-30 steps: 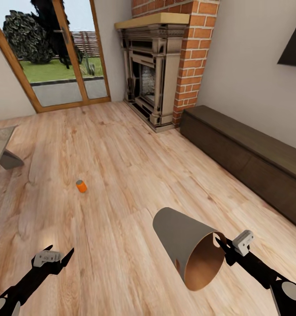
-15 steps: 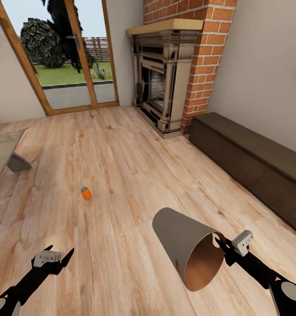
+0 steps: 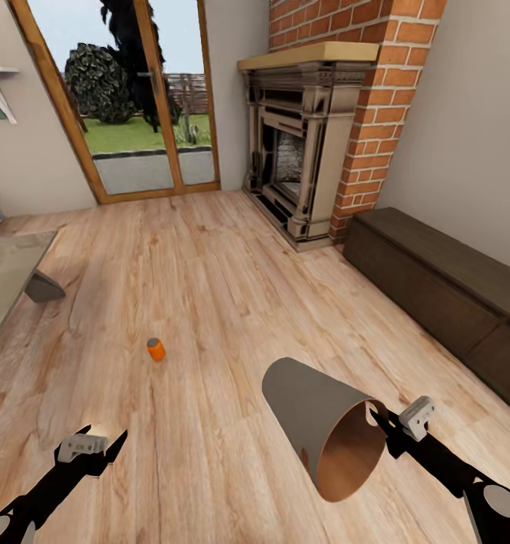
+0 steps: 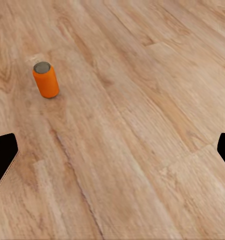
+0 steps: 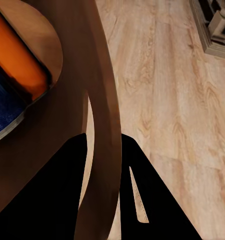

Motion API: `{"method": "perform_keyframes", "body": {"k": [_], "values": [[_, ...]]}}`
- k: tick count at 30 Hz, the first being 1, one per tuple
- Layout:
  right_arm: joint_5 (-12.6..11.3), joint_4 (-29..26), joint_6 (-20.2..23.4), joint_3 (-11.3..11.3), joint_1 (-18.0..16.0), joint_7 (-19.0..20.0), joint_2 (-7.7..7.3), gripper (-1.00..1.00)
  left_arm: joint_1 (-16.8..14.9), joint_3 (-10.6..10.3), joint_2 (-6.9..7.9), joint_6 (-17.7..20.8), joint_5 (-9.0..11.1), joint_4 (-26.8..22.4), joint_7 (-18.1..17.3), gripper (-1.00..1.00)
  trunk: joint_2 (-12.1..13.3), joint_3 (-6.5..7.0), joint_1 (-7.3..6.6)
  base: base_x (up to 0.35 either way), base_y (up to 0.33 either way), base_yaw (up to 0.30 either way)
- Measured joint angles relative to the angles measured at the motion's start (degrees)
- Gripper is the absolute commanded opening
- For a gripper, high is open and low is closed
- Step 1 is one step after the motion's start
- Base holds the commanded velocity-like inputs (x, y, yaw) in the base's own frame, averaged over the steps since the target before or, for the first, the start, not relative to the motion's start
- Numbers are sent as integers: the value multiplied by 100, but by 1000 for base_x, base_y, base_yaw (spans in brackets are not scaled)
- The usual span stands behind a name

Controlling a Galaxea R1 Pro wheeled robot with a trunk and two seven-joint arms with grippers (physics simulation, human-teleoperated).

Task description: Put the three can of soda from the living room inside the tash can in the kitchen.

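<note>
- I see one orange can [image 3: 156,349] standing upright on the wood-plank floor [image 3: 232,302], out in the open middle of the room, well apart from the glass-topped table [image 3: 9,268] at the floor's left edge and from the brick fireplace [image 3: 315,143] at its far side.
- My left gripper [image 3: 93,440] hangs low over the floor short of that can, its fingers spread wide with nothing between them; in the left wrist view the can [image 4: 46,80] sits ahead and off to one side of the line between the fingertips.
- My right gripper [image 3: 381,425] is clamped on the rim of the tash can [image 3: 323,423], one finger inside the wall and one outside; the bin is tipped over, mouth toward me.
- Inside the bin, the right wrist view shows an orange can [image 5: 15,60] and a dark blue can [image 5: 5,107] lying against its base.
- I judge the standing can light, rigid and smooth-walled, so it could topple or roll if nudged. I would close on the middle of its body, fingers either side, square to the cylinder.
- The bin looks thin-walled and light; held by the rim alone it may swing, and with its mouth tipped this far down the loose cans could slide out.
</note>
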Motion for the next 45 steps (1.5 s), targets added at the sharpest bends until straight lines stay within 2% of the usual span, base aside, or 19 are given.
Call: {"method": "perform_keyframes", "body": {"k": [22, 45], "values": [[-5, 0, 6, 7, 0, -3, 0, -100, 0, 0, 0, -5, -4, 47, 1, 100, 0, 171, 0, 322, 0, 125], [-10, 8, 2, 71, 0, -16, 0, -100, -3, 0, -1, -6, -8, 49, 1, 100, 0, 183, 0, 322, 0, 4]]}}
